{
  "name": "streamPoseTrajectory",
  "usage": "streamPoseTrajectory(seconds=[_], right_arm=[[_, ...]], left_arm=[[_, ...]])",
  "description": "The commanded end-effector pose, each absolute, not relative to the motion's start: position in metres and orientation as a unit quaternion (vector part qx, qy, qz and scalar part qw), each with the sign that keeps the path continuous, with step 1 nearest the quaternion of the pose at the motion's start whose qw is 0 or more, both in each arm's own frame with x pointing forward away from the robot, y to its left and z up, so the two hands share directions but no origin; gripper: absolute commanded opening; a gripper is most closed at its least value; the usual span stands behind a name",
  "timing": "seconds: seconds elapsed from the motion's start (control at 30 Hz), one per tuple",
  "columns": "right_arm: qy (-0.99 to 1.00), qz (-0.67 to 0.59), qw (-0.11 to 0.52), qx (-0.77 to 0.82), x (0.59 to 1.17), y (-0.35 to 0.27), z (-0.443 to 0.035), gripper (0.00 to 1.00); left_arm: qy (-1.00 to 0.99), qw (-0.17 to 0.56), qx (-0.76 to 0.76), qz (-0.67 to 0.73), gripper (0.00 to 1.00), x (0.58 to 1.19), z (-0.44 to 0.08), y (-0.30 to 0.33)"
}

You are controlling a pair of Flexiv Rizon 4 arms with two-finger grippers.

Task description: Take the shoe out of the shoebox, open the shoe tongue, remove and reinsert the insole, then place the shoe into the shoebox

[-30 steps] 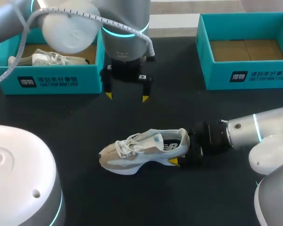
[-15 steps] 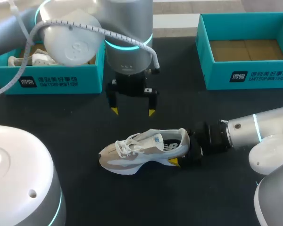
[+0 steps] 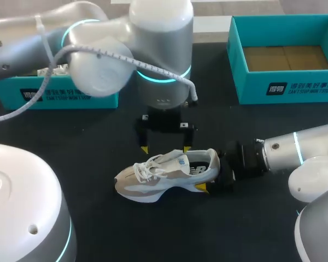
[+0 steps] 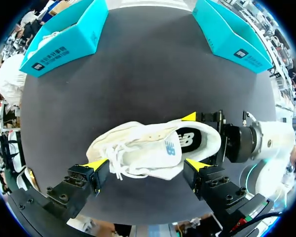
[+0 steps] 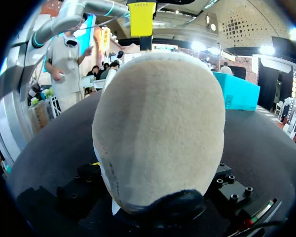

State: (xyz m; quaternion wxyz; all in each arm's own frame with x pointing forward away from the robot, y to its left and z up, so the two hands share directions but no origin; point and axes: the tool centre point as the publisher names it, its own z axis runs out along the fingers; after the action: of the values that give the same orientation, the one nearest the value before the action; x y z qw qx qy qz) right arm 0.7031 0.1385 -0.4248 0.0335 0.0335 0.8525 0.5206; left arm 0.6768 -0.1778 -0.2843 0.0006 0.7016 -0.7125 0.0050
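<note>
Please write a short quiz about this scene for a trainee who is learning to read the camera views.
1. True or false: the teal cardboard shoebox on the right holds a shoe.
2. The left gripper is: A) open, over the beige and white sneaker; B) shut on the sneaker's toe; C) inside a shoebox.
3. Which end of the sneaker does the right gripper hold?
Key: 1 false, it is empty. 2 A. 3 the heel.
</note>
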Motion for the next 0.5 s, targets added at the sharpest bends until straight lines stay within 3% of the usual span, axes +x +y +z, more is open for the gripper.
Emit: streamPoseTrajectory(seconds=[0.03,0.5], right_arm=[[0.853,0.519,0.035,0.034,0.705,0.142,-0.429,0.0],[0.853,0.519,0.035,0.034,0.705,0.142,-0.429,0.0]], left_arm=[[-0.708,-0.004,0.706,-0.011,1.0,0.681,-0.301,-0.194],[-0.693,-0.016,0.72,-0.028,1.0,0.686,-0.326,-0.203]])
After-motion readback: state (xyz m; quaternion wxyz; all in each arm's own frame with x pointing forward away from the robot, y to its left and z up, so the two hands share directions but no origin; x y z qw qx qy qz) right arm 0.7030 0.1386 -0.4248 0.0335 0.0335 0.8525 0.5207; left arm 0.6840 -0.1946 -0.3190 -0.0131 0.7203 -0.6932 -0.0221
